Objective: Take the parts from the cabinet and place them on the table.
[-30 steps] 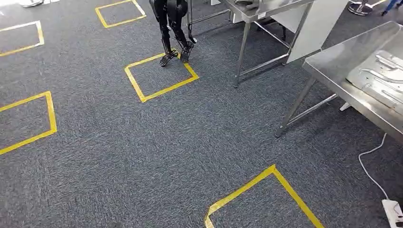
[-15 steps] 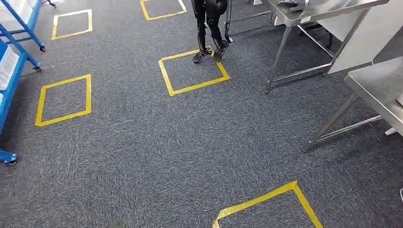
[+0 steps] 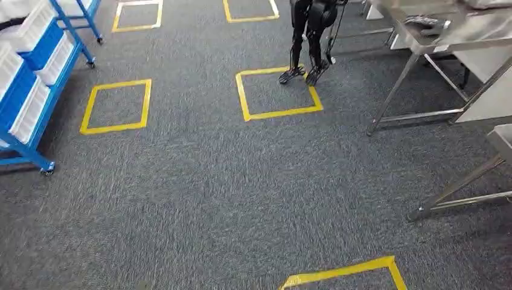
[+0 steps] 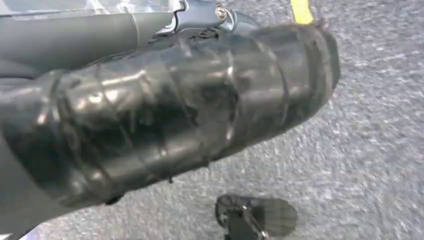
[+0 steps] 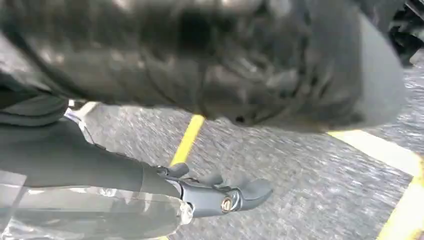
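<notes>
Head view: the blue wheeled cabinet [image 3: 36, 90] holding white plastic bins [image 3: 27, 112] stands at the left on grey carpet [image 3: 199, 181]. The steel-legged worktop [image 3: 422, 42] stands at the far right, well apart. Left robot hand [image 4: 210, 12]: state cannot be told; right robot hand [image 5: 220, 197]: open and empty; each appears blurred.

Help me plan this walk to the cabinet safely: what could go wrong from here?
1. Another robot stands at the edge of a yellow floor square ahead. Passing close could mean a collision.
2. The blue cabinet stands on casters, so a bump on arrival might roll it and shift its white bins.
3. The steel table on the right has splayed legs that a foot could catch.
</notes>
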